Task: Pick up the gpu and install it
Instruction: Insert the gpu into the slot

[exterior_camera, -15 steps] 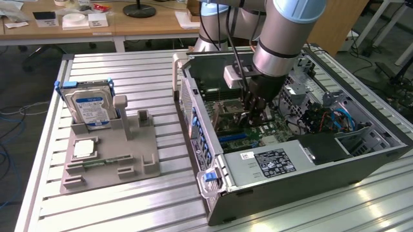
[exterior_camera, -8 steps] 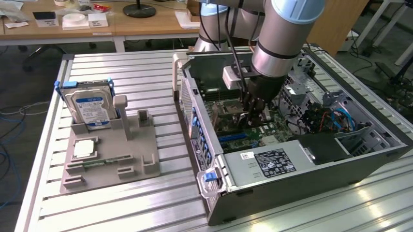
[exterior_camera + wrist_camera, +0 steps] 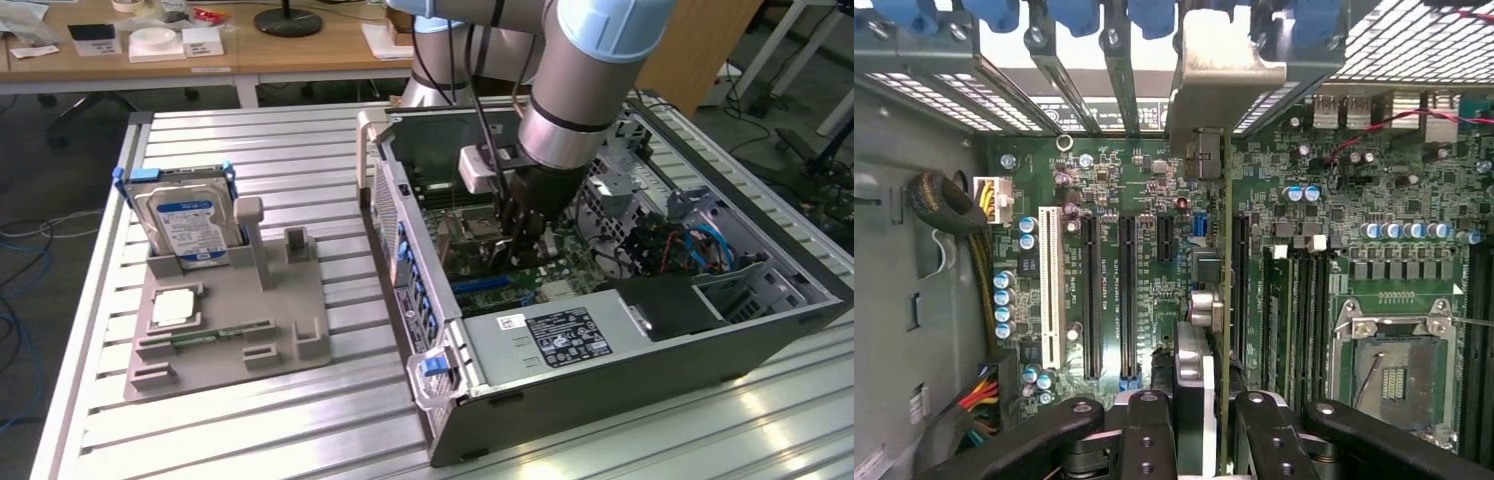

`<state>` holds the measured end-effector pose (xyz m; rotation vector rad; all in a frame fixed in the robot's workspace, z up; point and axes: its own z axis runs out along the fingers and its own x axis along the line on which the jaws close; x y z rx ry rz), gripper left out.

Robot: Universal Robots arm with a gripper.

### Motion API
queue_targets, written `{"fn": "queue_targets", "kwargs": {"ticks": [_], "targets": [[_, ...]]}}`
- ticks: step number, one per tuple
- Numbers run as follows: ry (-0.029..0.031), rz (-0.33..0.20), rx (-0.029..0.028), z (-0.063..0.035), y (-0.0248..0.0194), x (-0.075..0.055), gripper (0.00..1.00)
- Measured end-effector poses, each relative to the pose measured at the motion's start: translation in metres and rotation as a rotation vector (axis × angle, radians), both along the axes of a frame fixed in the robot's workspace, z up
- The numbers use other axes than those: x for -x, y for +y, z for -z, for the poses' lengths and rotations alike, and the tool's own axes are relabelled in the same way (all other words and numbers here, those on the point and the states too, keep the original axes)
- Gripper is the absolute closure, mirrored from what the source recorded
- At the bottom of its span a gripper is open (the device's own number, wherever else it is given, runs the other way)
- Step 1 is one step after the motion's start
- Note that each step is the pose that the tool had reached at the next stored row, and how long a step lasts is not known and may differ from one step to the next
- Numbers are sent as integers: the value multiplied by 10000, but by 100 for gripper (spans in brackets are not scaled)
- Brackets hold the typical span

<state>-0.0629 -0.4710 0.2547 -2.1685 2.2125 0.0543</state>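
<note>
I observe the gripper (image 3: 1199, 425) clenched on the gpu (image 3: 1226, 300), holding it edge-on above the motherboard (image 3: 1124, 200) inside the computer case (image 3: 641, 350), metal end at the rear slots.

I see even, bright room light; glare streaks the table (image 3: 747, 420) near the exterior view's right. The case (image 3: 641, 380) interior sits shadowed. My wrist view is crisp on the motherboard (image 3: 1124, 250), blown-out white behind the slots.
</note>
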Motion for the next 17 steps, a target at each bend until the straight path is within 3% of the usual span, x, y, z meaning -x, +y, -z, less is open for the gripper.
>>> {"fn": "queue_targets", "kwargs": {"ticks": [6,17], "targets": [[-1,1,-2,103,0,1,72],[0,1,19,140,3,15,72]]}}
